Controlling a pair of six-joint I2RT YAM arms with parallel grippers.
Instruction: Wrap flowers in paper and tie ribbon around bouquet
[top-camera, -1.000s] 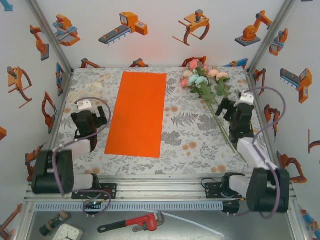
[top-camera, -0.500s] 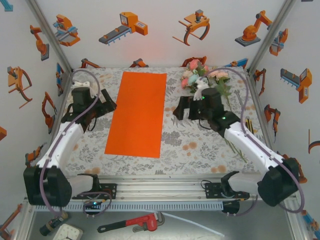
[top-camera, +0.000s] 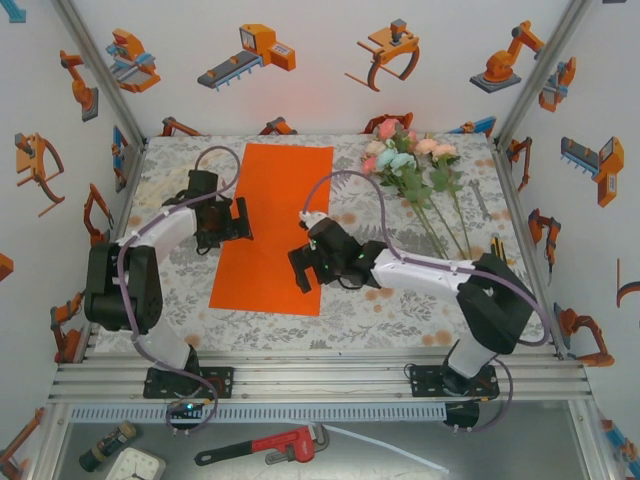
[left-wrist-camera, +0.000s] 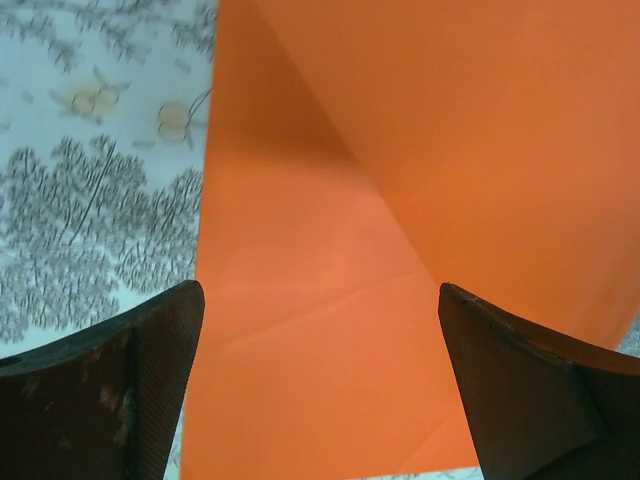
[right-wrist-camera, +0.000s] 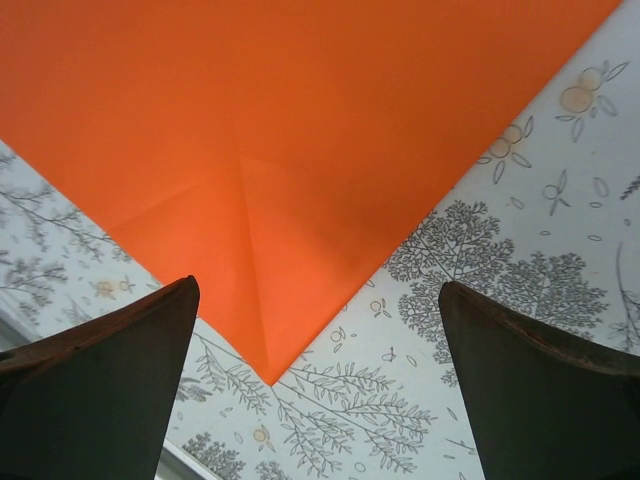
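Both arms have moved in toward the paper (top-camera: 275, 225) since the earlier frame. The left tool (top-camera: 232, 220) is now over its left edge and the right tool (top-camera: 306, 268) over its near right corner. Both are spread and hold nothing. The paper lies flat in the middle of the surface (top-camera: 400, 300). The flowers (top-camera: 410, 165) lie at the far right, well apart.

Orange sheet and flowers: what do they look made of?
The orange sheet looks like thin matte paper: no glare, and sharp crease lines hold near its corner. The flowers may be artificial, fabric blooms on plastic stems, judging by even pastel colours and straight stems; too small to be sure.
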